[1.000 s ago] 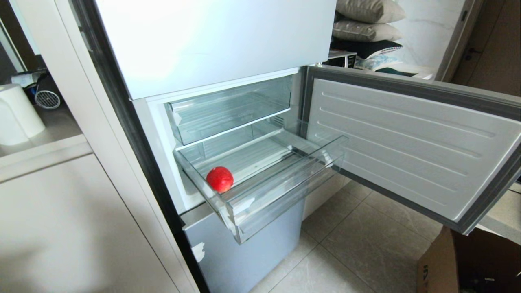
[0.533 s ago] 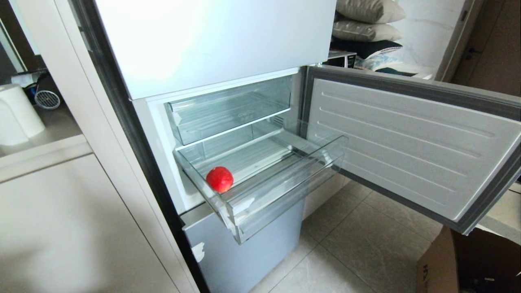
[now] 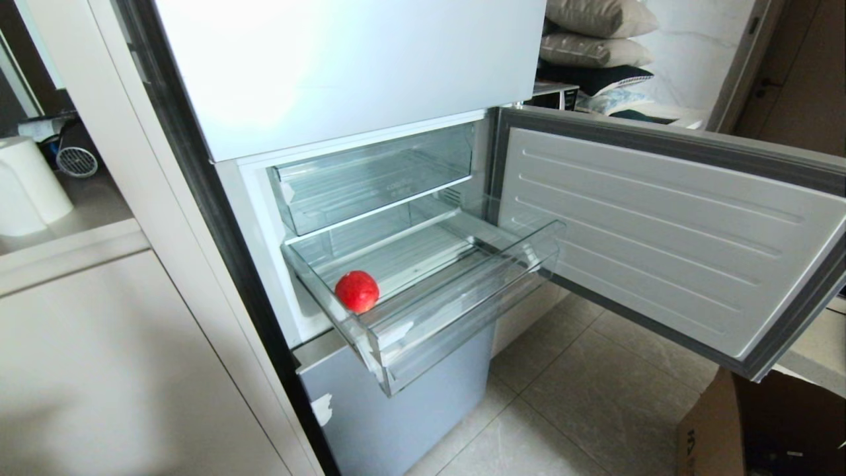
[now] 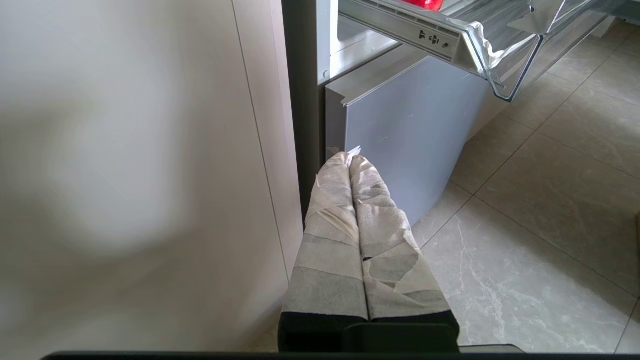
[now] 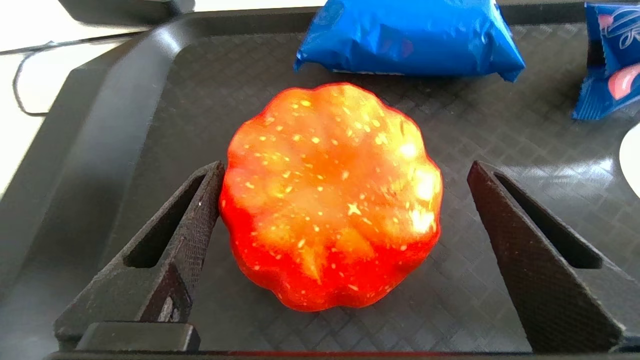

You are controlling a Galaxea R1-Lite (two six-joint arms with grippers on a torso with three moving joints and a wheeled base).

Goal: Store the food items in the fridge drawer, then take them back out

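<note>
My right pincer (image 5: 345, 200) stands wide open over a dark tray (image 5: 115, 125), its two black fingers (image 5: 185, 235) spread to either side of a lobed, red-orange fruit (image 5: 330, 195). One finger is right against the fruit's side; the other is clear of it, so I hold nothing. The fruit sits on the tray's patterned floor. Beyond it lies a blue packet (image 5: 407, 37), and a second blue packet (image 5: 607, 60) lies at the tray's far corner.

My left pincer (image 4: 350, 165) hangs low beside the fridge with its taped fingers (image 4: 330, 230) pressed together, empty, pointing at the grey lower panel (image 4: 410, 130).

From my head view neither arm shows. The drawer (image 3: 462, 311) is pulled out of the fridge, under a clear bin (image 3: 377, 178), and a small red apple (image 3: 357, 291) rests in its front left corner, against the front lip. The fridge door (image 3: 661, 231) stands open to the right, over the tiled floor (image 3: 595, 396).
</note>
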